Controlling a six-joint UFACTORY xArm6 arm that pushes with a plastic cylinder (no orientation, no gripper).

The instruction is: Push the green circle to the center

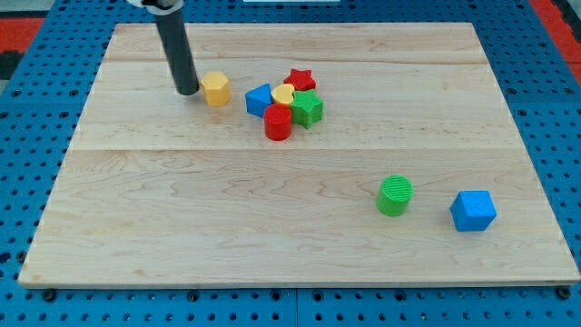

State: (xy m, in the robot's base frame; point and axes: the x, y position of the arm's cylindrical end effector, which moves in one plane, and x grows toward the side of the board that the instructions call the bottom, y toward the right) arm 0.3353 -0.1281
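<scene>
Green circle (395, 195) near board's (136, 263) bottom-right edge

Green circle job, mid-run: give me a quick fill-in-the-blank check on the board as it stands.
1. My tip stands just to the view's left of the ____ hexagon.
2. The green circle has the blue block on the view's ____ side.
3. In the cluster, the red cylinder touches the green ____.
4. The red star sits at the cluster's ____ edge in the view.

Missing words: yellow; right; star; top
</scene>
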